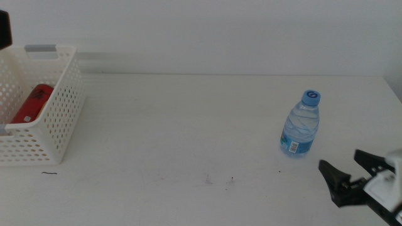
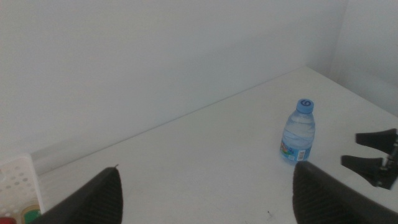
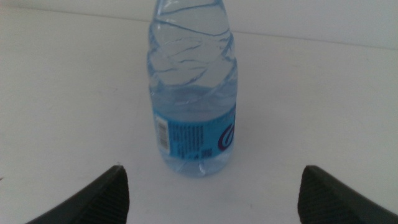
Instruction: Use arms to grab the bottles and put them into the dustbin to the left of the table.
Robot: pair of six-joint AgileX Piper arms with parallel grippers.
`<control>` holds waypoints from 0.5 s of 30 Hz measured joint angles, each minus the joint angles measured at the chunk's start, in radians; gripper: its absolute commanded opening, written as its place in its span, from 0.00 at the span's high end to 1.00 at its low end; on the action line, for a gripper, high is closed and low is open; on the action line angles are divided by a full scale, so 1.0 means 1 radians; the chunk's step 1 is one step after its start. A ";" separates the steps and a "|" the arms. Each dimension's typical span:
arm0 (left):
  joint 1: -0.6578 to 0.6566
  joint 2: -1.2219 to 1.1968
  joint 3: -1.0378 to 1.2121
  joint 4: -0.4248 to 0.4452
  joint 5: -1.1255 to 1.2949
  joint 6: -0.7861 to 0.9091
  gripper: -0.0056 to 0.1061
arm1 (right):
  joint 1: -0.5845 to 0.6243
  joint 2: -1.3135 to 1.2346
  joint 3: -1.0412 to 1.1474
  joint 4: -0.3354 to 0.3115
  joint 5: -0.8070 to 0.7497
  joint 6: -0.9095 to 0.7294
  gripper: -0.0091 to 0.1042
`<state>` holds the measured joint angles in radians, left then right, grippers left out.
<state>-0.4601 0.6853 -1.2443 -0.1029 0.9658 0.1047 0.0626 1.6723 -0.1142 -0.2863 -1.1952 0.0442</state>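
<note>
I see the small clear-blue plastic water bottle with a blue cap standing upright on the plain white tabletop, toward its right side. My right gripper sits low near the table's front right corner, its jaws spread wide and empty, the bottle just ahead of them but not between them. My left gripper is also wide open, holding nothing, up high in front of the white perforated plastic basket at the table's left end, where a red soda can lies inside.
</note>
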 measured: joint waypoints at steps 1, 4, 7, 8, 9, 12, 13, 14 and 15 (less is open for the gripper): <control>0.000 0.000 0.000 0.001 0.000 0.000 0.11 | 0.000 0.024 -0.022 -0.002 0.000 0.000 0.15; 0.000 0.000 0.000 0.005 0.000 0.000 0.11 | 0.020 0.101 -0.097 -0.006 -0.002 0.000 0.15; 0.000 0.000 0.000 0.005 0.000 0.000 0.11 | 0.059 0.163 -0.176 -0.007 -0.004 0.000 0.15; 0.000 0.000 0.000 0.005 0.000 0.000 0.11 | 0.072 0.184 -0.201 -0.007 -0.005 0.000 0.15; 0.000 0.000 0.000 0.005 0.000 0.000 0.11 | 0.085 0.206 -0.226 -0.007 -0.008 0.000 0.15; 0.000 0.000 0.000 0.007 0.000 0.000 0.11 | 0.116 0.265 -0.298 0.024 -0.008 0.000 0.15; 0.000 0.000 0.000 0.007 0.000 0.000 0.11 | 0.121 0.281 -0.318 0.041 -0.008 0.000 0.15; 0.000 0.000 0.000 0.007 0.000 0.000 0.11 | 0.126 0.301 -0.346 0.061 -0.008 0.000 0.15; 0.000 0.000 0.000 0.007 -0.002 0.000 0.11 | 0.131 0.319 -0.374 0.076 -0.002 0.000 0.15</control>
<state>-0.4601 0.6853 -1.2443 -0.0955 0.9638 0.1047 0.1932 1.9910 -0.4880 -0.2099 -1.1971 0.0442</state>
